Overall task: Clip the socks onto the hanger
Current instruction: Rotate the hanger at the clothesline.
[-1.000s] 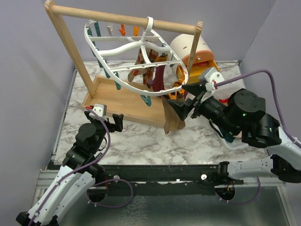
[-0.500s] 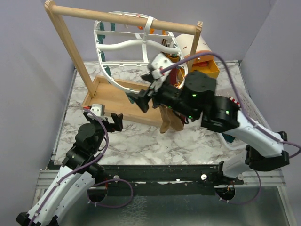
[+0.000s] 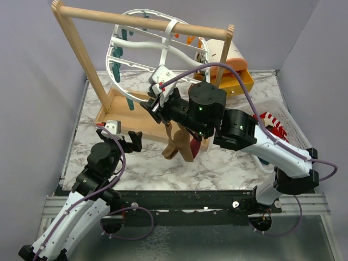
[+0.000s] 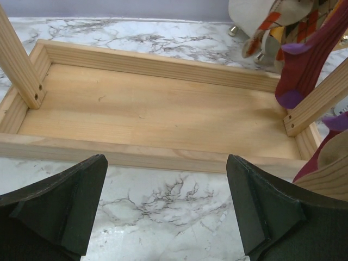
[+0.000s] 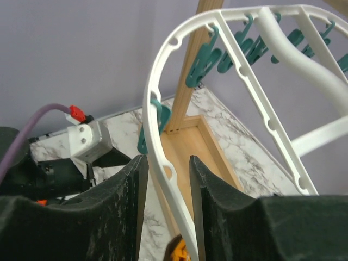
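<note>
Hanger rim between the closing right jaws, left jaws released.
The single white hanger (image 5: pixel 152 109), hung at the upper centre of the top view, has its rim between the fingers of the right gripper (image 5: pixel 166 163), jaws partly narrowed. The left gripper (image 4: pixel 166 206) is spread wide over the bench (image 3: pixel 147 163), nothing held. One tan sock (image 3: pixel 174 142) dangles mid-frame; one striped sock (image 3: pixel 272 120) lies at right.

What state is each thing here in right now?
hanger: hooked on wooden bar, tilted.
tan sock: dangling, top hidden.
maroon sock: hanging.
striped sock: lying unclipped, far right.
left end effector: open, empty.
right end effector: straddling hanger's rim, grip unclear.
</note>
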`<state>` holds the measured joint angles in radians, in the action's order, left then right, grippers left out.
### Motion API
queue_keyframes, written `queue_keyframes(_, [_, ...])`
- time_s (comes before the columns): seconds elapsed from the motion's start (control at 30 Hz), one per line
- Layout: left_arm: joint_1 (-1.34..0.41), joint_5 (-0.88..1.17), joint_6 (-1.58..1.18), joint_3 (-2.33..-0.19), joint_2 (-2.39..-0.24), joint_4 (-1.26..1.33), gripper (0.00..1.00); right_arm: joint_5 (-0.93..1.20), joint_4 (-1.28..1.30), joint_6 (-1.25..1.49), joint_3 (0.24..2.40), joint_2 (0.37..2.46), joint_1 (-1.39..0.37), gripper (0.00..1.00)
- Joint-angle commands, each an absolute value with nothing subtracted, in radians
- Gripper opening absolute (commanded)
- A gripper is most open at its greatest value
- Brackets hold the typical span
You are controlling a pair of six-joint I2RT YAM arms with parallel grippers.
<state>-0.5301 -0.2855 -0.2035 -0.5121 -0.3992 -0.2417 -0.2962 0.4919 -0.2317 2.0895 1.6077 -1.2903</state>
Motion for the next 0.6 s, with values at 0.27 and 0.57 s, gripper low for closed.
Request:
queue_keyframes(0.27, [-0.525,-0.299,-0.213,-0.531,-0.399,-0.256,0.99,-0.46,0.499,-0.27,1.893,1.466,-1.296,0.18])
queue_keyframes(0.57, [-0.525,-0.31,-0.212,-0.528,-0.387,-0.258,0.99,-0.568,0.525,-0.249,1.694,1.268,-1.296,0.21])
